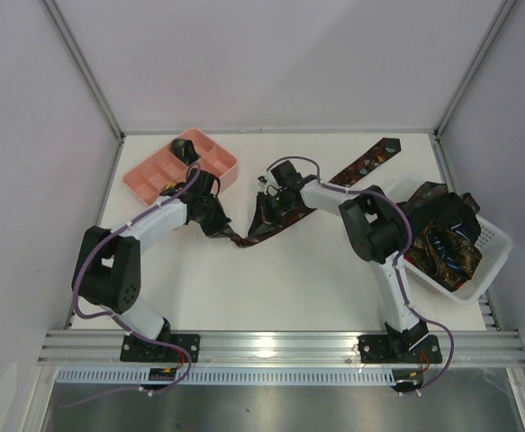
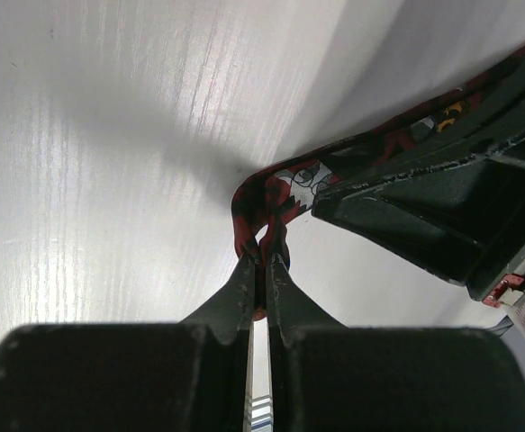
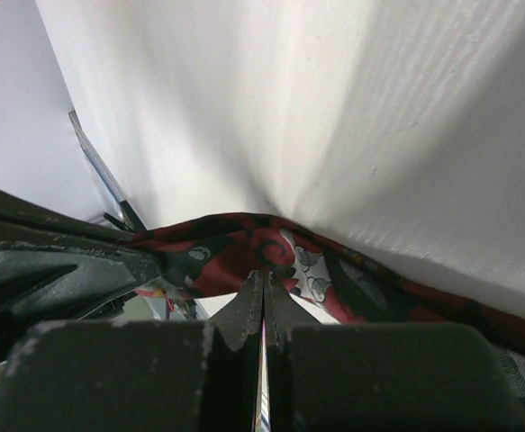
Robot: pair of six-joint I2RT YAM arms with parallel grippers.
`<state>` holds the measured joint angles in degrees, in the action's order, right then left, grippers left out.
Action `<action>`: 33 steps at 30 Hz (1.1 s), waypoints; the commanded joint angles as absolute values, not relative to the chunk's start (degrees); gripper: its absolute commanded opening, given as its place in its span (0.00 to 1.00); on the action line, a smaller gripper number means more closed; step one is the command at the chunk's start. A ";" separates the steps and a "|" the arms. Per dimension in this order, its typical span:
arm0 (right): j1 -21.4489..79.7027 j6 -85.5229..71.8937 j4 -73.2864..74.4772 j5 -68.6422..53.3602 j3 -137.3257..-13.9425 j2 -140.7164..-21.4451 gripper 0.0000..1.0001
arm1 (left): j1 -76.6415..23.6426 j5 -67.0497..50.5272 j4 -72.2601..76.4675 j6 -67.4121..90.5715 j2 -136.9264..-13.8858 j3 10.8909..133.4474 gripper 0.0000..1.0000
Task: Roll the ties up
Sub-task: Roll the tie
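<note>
One tie (image 1: pixel 363 166) runs between the fingers of left gripper (image 2: pixel 264 256) and right gripper (image 3: pixel 262 279); tray (image 1: pixel 145 180) behind the left fingers; basket (image 1: pixel 496 243), ties (image 1: pixel 447 238) inside, right of the right fingers.

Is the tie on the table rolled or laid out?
Laid out: the tie runs diagonally across the table; only its near end is bunched.

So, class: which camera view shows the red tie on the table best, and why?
Top external: the tie shows along nearly its whole length, out to its far tip. Left wrist shows only a pinched end; right wrist only a raised fold.
</note>
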<state>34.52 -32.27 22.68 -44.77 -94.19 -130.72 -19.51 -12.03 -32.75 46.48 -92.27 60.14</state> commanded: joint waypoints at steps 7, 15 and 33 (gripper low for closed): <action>34.72 -30.76 22.86 -43.68 -93.34 -128.49 0.00 | -19.86 -10.99 -32.87 46.06 -90.88 61.08 0.00; 35.85 -31.64 21.80 -42.72 -94.57 -134.20 0.00 | -20.74 -10.90 -33.40 46.14 -91.14 62.66 0.00; 35.95 -39.81 14.68 -47.81 -88.60 -131.14 0.00 | -25.49 -13.36 -31.47 48.16 -100.02 69.96 0.01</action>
